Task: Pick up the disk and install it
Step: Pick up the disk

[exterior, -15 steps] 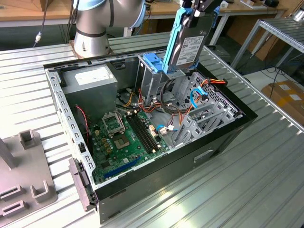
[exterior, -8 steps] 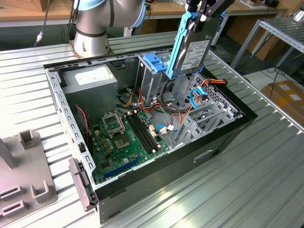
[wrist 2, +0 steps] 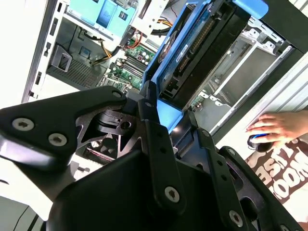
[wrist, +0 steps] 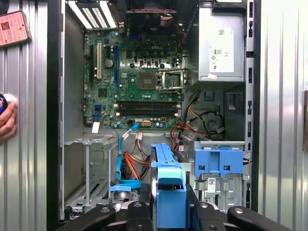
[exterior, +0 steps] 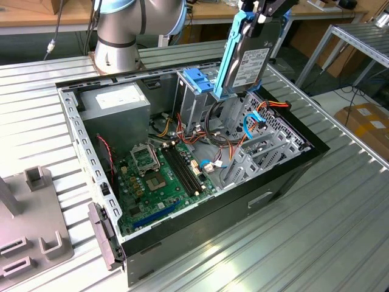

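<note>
The disk (exterior: 248,62), a grey hard drive with a white label in a bright blue carrier, hangs upright on edge above the open computer case (exterior: 292,176). My gripper (exterior: 260,11) is shut on its upper end. Below it lie the grey drive bay (exterior: 267,146) and loose blue and orange cables. In the second wrist view the black fingers (wrist 2: 153,130) clamp the blue frame of the disk (wrist 2: 192,53). In the first wrist view the carrier's blue edge (wrist: 168,190) sits between the fingers, above the bay (wrist: 91,178).
A grey cage with a blue cap (exterior: 197,82) stands beside the disk. The power-supply box (exterior: 115,103) and motherboard (exterior: 161,176) fill the case. A person's hand (wrist 2: 274,127) rests outside the case. A grey fixture (exterior: 30,225) sits at the exterior view's left.
</note>
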### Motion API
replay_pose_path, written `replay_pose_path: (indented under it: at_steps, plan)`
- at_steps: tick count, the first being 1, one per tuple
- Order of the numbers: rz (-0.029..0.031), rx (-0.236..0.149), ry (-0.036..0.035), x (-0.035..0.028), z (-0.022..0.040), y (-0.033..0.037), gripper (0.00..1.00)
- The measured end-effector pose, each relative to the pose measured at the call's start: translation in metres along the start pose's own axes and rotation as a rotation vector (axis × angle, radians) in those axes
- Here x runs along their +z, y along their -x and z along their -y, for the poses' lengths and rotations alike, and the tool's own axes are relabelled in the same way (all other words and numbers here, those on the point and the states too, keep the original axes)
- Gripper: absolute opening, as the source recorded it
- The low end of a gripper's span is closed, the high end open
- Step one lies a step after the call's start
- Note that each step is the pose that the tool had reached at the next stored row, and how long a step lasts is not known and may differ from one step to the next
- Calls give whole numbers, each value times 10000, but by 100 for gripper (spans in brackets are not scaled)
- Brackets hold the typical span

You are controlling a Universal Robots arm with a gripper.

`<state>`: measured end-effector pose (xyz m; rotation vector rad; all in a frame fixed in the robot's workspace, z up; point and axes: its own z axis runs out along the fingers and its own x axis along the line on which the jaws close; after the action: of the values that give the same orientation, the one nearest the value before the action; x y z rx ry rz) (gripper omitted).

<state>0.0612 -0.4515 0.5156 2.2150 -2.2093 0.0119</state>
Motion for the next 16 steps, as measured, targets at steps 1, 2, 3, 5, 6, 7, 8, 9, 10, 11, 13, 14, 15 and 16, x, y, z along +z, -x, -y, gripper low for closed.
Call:
replay_pose_path:
  at_steps: [1, 2, 3, 5, 6, 7, 8, 9, 10, 11, 13, 14, 15, 16]
  plan:
    - [0, 0, 0, -17, 0, 0, 36]
    - [0, 1, 0, -37, 0, -1, 36]
    - [1, 0, 0, -40, 0, -1, 36]
    - [1, 0, 0, -42, 0, -3, 36]
    - [1, 0, 0, -41, 0, -18, 36]
    - [1, 0, 0, -41, 0, -49, 36]
    - [0, 0, 0, -41, 0, -70, 36]
    - [0, 0, 0, -41, 0, -88, 36]
    - [0, 0, 0, -40, 0, -116, 36]
    - [1, 0, 0, -40, 0, -134, 36]
    - [1, 0, 0, -39, -1, -176, 36]
    - [0, 1, 0, -39, -1, -193, 36]
    - [0, 0, 0, -39, -1, -206, 36]
    - [0, 0, 0, -39, -1, -220, 36]
